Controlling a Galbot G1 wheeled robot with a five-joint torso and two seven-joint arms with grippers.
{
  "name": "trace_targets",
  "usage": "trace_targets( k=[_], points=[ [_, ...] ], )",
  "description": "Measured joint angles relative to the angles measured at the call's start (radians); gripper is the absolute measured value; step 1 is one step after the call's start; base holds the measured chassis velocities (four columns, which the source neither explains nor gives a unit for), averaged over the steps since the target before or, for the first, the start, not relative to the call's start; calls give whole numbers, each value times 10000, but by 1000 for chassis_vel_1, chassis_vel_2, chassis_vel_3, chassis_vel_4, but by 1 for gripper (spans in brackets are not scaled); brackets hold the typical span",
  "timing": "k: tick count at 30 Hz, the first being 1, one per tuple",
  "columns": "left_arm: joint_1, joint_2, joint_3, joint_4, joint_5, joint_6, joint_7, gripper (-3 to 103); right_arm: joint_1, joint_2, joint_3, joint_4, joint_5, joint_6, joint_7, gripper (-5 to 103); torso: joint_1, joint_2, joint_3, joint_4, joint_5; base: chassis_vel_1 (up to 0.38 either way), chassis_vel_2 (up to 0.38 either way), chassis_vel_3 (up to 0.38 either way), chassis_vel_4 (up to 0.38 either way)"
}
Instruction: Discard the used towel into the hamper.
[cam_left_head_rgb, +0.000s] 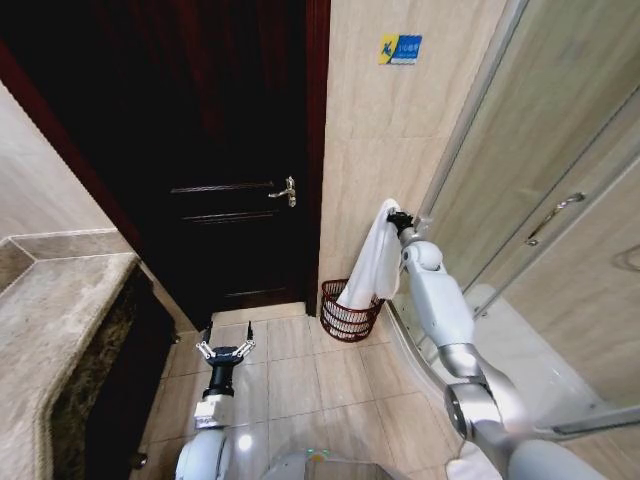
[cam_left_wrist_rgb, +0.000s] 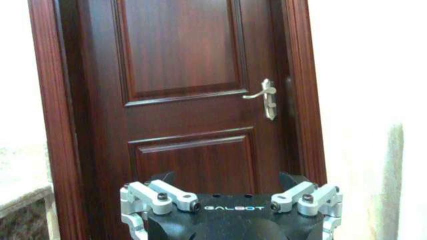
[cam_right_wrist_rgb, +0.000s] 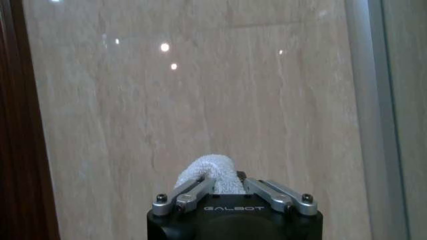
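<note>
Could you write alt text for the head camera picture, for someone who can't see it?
The right gripper holds a white towel up against the tiled wall, its lower end hanging over the hamper. The left gripper hangs open near the dark door.

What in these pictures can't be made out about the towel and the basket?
- Head view: the white towel hanging from the right gripper covers part of the round reddish-brown openwork hamper, hiding its contents.
- Right wrist view: the gripper's body hides all but the towel's gripped fold; its lower end and the hamper can't be judged.
</note>
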Motion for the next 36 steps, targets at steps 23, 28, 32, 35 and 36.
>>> trace_targets(
  k=[23, 28, 32, 35, 36],
  points=[
    [83, 0, 5, 79, 150, -103, 101, 100, 801, 515, 223, -1936, -563, 1157, -338, 4, -614, -1331, -714, 1, 0, 0, 0, 0, 0],
    [95, 0, 10, 79, 150, -115, 103, 100, 851, 572, 269, -2207, -607, 1198, -339, 4, -752, -1633, -881, 0, 0, 0, 0, 0, 0],
    [120, 0, 0, 46, 147, -123, 106, 100, 936, 592, 307, -2373, -635, 1248, -349, 4, -848, -1848, -999, 1, -2, 0, 0, 0, 0],
    [139, 0, -12, 26, 142, -134, 105, 100, 952, 604, 318, -2384, -636, 1248, -363, 4, -915, -1995, -1080, 1, -1, 0, 0, 0, 0],
    [150, 0, -12, 21, 137, -139, 106, 100, 952, 613, 321, -2383, -636, 1248, -363, 4, -954, -2079, -1126, 1, -1, 0, 0, 0, 0]
  ],
)
